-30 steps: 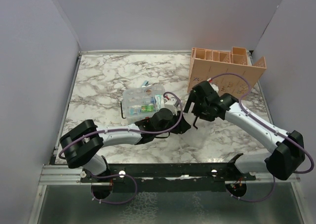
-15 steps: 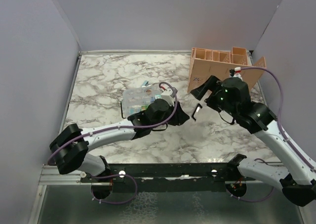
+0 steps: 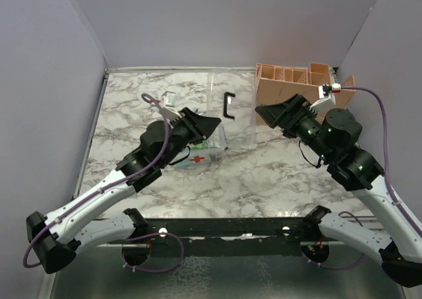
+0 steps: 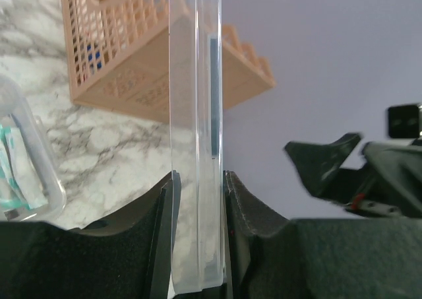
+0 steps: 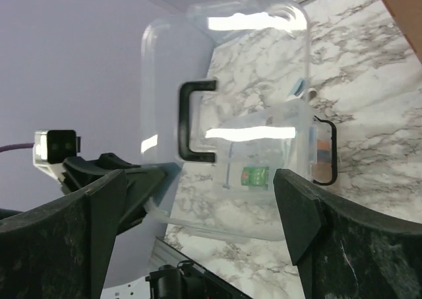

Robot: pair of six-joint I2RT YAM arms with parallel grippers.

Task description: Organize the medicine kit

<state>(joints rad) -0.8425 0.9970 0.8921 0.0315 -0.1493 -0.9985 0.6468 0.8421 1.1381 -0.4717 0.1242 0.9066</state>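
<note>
The clear medicine kit box (image 3: 194,155), with a red cross and packets inside, sits on the marble table with no lid on it. My left gripper (image 3: 206,125) is shut on the edge of the clear lid (image 3: 241,117) and holds it upright above the box, its black handle (image 3: 229,105) facing my right gripper. In the left wrist view the lid's edge (image 4: 196,147) is clamped between my pads. My right gripper (image 3: 271,111) is open and empty, raised to the right of the lid. The right wrist view shows the lid (image 5: 224,68), the box (image 5: 270,154) and my wide-open right gripper (image 5: 199,180).
An orange slotted organiser basket (image 3: 297,91) stands at the back right, close behind my right gripper; it also shows in the left wrist view (image 4: 132,61). Purple walls enclose the table on three sides.
My left gripper has lifted the clear lid off the box and swung it up and back. My right arm has drawn back and up toward the basket.
</note>
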